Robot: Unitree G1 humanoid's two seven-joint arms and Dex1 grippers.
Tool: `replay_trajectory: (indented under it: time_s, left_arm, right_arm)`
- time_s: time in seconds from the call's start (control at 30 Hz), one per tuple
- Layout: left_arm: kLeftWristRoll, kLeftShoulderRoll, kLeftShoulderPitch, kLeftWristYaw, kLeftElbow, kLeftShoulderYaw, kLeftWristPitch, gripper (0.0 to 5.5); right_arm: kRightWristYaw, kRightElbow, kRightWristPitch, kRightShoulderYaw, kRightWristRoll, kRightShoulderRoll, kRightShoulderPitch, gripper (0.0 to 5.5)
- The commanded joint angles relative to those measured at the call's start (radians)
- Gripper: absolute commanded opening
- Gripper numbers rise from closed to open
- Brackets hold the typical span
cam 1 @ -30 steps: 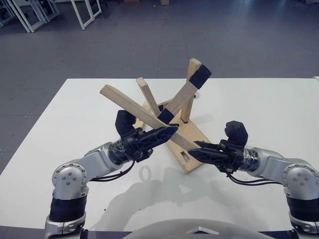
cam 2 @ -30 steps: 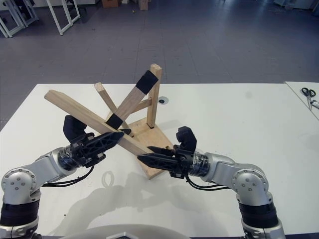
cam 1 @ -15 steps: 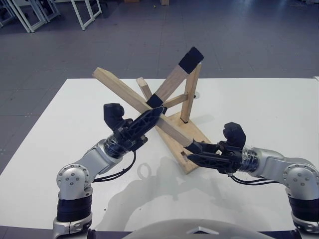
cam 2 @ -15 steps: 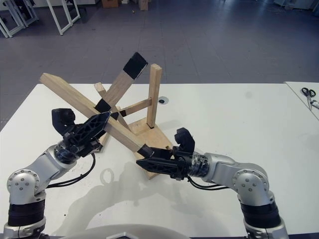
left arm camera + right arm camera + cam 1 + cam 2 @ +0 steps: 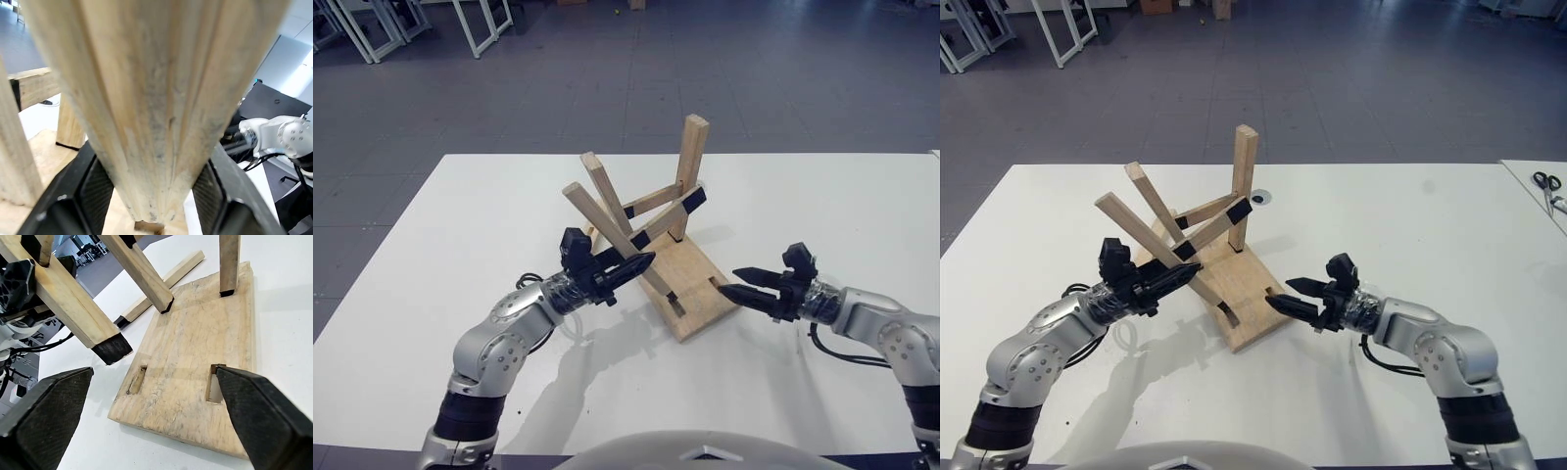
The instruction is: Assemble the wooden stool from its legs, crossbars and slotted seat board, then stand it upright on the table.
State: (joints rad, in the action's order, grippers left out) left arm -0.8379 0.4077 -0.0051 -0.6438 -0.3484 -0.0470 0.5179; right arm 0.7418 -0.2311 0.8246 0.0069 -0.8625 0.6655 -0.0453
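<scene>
The right gripper [image 5: 728, 280] has its fingers wide apart, just beside the near corner of the board [image 5: 697, 286], which lies flat on the table [image 5: 822, 215]. The left gripper [image 5: 641, 262] is clamped on a tilted leg [image 5: 592, 217]. The two near slots [image 5: 138, 379] are bare. In the far slots stand two legs [image 5: 691, 162].
</scene>
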Motion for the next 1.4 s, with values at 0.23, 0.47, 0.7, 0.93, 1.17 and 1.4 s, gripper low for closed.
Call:
replay_trajectory:
  time_s: [0.23,0.47,0.7,0.93,1.17,1.4]
  left_arm:
    - [0.075,-0.003,0.025,-0.075,0.075,-0.037,0.005,2.05]
    - [0.165,-0.011,0.024,-0.117,0.133,-0.064,-0.051,2.04]
    - [0.419,0.111,-0.030,-0.209,0.164,-0.187,-0.184,2.04]
    - [0.575,0.123,-0.032,-0.076,0.179,-0.259,-0.134,2.04]
    - [0.603,0.196,-0.061,-0.122,0.188,-0.348,-0.045,2.04]
    - [0.817,0.276,-0.085,-0.050,0.321,-0.558,0.091,2.04]
  right_arm:
    - [0.008,0.016,-0.013,-0.006,0.069,-0.030,-0.006,4.58]
    - [0.009,0.011,-0.006,-0.008,0.086,-0.047,-0.011,4.58]
    - [0.009,0.010,-0.006,-0.006,0.096,-0.053,-0.005,4.58]
    - [0.003,0.050,-0.034,0.001,0.167,-0.035,0.009,4.58]
    - [-0.098,0.190,-0.135,0.000,0.343,-0.083,-0.054,4.58]
    - [-0.139,0.228,-0.172,-0.026,0.384,-0.125,-0.084,4.58]
